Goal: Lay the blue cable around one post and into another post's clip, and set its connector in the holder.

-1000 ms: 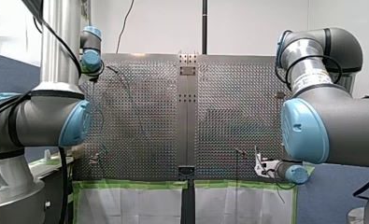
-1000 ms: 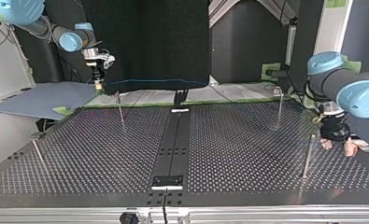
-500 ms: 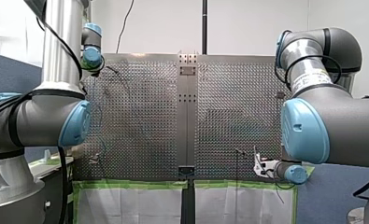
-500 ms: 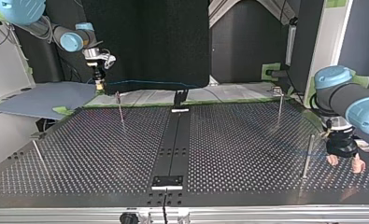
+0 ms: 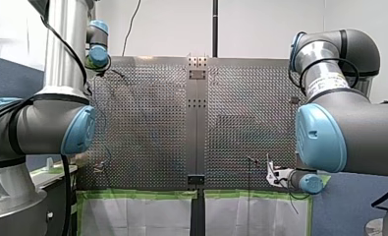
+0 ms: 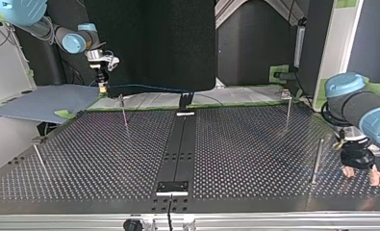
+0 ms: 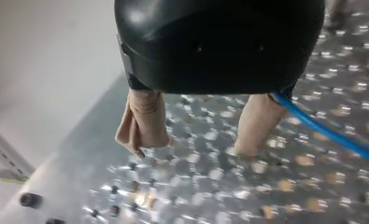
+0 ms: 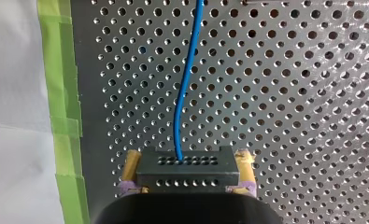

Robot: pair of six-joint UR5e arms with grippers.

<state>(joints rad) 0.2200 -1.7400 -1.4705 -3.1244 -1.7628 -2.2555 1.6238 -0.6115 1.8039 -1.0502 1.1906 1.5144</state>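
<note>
In the right wrist view my right gripper (image 8: 187, 176) is shut on a black connector (image 8: 188, 169), held between its yellow pads (image 8: 131, 164). The blue cable (image 8: 184, 88) runs from the connector straight ahead over the perforated table. In the top view that gripper (image 6: 102, 86) hangs at the far left, and the cable (image 6: 149, 87) leads from it towards the middle. My left gripper (image 6: 361, 175) is open at the top view's right, beside a thin post (image 6: 316, 161). In the left wrist view its beige fingers (image 7: 142, 119) stand apart with nothing between them, and the cable (image 7: 327, 133) passes beside one finger.
More thin posts (image 6: 123, 113) (image 6: 287, 109) (image 6: 38, 159) stand on the perforated table. A black strip (image 6: 178, 144) runs down its middle, with a small black plate (image 6: 173, 186) at the near end. Green tape (image 8: 60, 93) lines the table's edge beside my right gripper.
In the top view my left gripper has moved right and towards the near edge, past the post. My right gripper has stayed put with the connector.
</note>
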